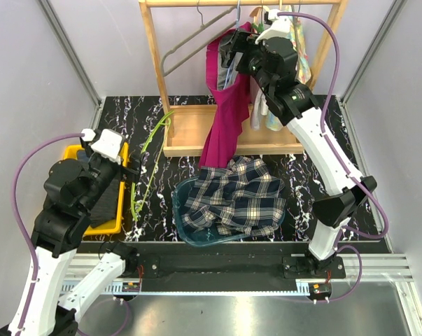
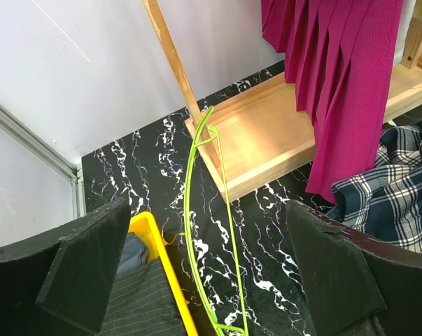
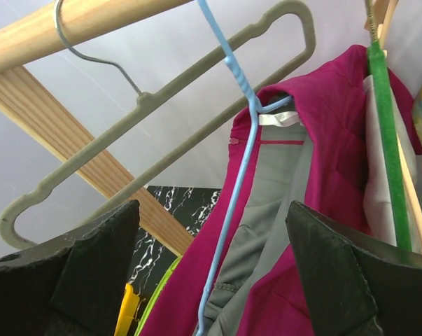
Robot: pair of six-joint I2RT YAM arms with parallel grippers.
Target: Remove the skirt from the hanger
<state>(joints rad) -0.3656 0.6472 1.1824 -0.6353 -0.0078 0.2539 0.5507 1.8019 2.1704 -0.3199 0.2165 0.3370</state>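
A black marbled table [image 1: 301,175] between pale walls carries a wooden rack [image 1: 197,129] at the top centre of the overhead view. The magenta skirt [image 1: 224,119] hangs there on a blue hanger [image 3: 231,182], beside a bare grey hanger [image 3: 155,105]. The right gripper [image 3: 211,266] is spread wide at the waistband, gripping nothing. At lower left, the left gripper [image 2: 211,280] gapes empty over a yellow bin [image 2: 165,280] and a green hanger [image 2: 197,231].

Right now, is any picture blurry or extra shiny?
Top external: sharp, but glare whitens the metal strip by the arm bases. Left wrist: green hanger crisp, no blur. Right wrist: blue hanger clear; the gripper fingers up close are dark shapes with little detail.
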